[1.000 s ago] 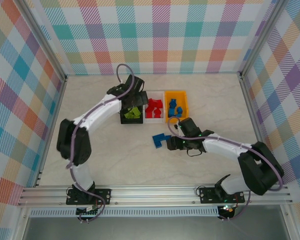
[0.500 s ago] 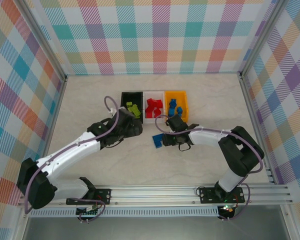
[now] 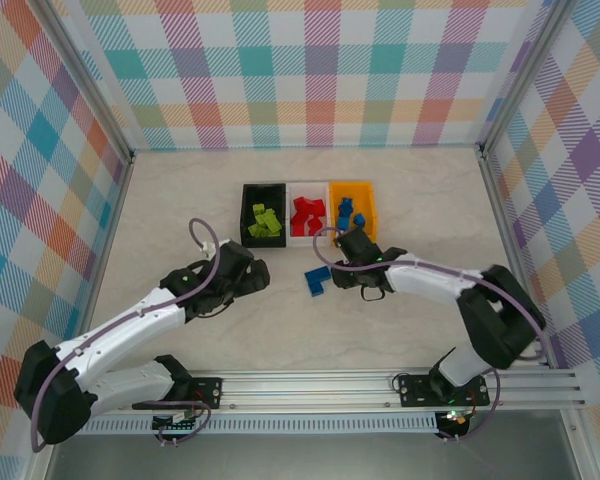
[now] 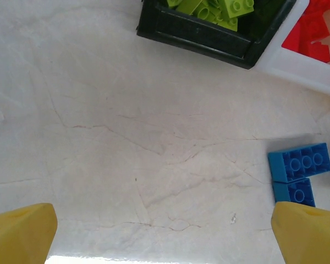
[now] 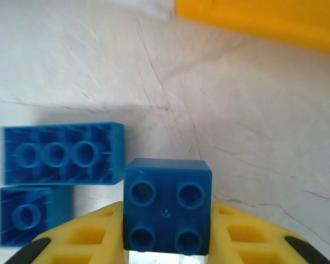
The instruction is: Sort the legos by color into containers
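The left gripper (image 4: 165,234) hovers over the table (image 4: 126,137), its fingers spread wide. To its right, the right gripper (image 5: 168,242) pinches a square blue brick (image 5: 168,206) beside two loose blue bricks (image 5: 60,154). Beyond stand the black bin (image 4: 198,33) holding lime bricks (image 3: 264,222), the white bin (image 4: 302,66) holding red bricks (image 3: 307,214), and the orange bin (image 5: 264,22) holding blue ones.

The blue brick (image 5: 168,206) is smooth plastic; the table (image 4: 126,137) matt, veined, stone-like.

My left arm (image 3: 130,325) stretches low toward the middle of the table (image 3: 430,200), left gripper (image 3: 252,276) spread wide. My right arm (image 3: 430,282) folds inward, right gripper (image 5: 168,245) pinching a blue 2x2 brick (image 5: 168,201) between its fingers.
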You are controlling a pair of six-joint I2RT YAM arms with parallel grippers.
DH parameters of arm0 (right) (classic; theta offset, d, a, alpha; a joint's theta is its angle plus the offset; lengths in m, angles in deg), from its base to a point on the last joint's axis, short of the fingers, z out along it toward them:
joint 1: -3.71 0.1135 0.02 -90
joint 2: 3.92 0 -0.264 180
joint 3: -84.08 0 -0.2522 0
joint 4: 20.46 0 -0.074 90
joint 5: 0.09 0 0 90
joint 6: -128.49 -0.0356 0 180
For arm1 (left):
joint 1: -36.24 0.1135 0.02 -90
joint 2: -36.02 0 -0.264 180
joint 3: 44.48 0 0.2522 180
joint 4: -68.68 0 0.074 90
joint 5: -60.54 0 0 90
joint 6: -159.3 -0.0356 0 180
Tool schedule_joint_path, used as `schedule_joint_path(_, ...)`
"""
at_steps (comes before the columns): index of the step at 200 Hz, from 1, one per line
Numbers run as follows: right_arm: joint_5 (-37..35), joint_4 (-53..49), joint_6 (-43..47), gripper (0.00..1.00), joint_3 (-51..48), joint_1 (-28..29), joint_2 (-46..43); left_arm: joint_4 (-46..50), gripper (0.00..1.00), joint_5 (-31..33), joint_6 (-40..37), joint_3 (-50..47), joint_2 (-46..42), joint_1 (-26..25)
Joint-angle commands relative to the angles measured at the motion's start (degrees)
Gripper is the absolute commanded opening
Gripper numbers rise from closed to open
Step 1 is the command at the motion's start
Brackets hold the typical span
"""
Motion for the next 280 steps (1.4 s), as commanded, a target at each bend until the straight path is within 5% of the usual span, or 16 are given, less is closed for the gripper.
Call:
schedule_joint_path(1,-0.15,-2.07,2.81,0.26,3.0,-3.79,-5.34,-2.63,1.0,-0.52,1.9,-2.25,-2.19,-0.62)
schedule_joint_path(43,5.13,-2.51,3.89,0.27,16.39,-12.92,5.77,-3.91,1.0,-3.39,2.07,-3.54,-0.68,-0.63)
schedule_joint_path(82,4.21,-6.79,3.76,0.31,31.64,-15.83,20.61,-4.6,1.0,-5.85,0.72,-3.43,0.41,-1.15)
schedule_joint_path(105,5.24,-8.39,2.81,0.49,36.2,-16.46,23.95,-5.21,1.0,-7.43,-0.19,-3.07,2.37,-1.77)
schedule_joint_path(151,8.59,-5.75,1.75,0.65,30.07,-15.62,14.94,-8.77,1.0,-8.95,-2.61,-0.63,8.78,-5.14)
schedule_joint_path(209,9.91,0.06,-1.8,0.67,10.64,-14.61,-1.24,-12.0,0.93,-9.21,-5.74,13.39,31.28,-11.9)
schedule_joint_path(280,7.94,-0.34,-1.69,0.67,2.97,-14.61,-10.71,-7.87,0.78,-5.7,-7.33,24.51,47.9,-13.0)
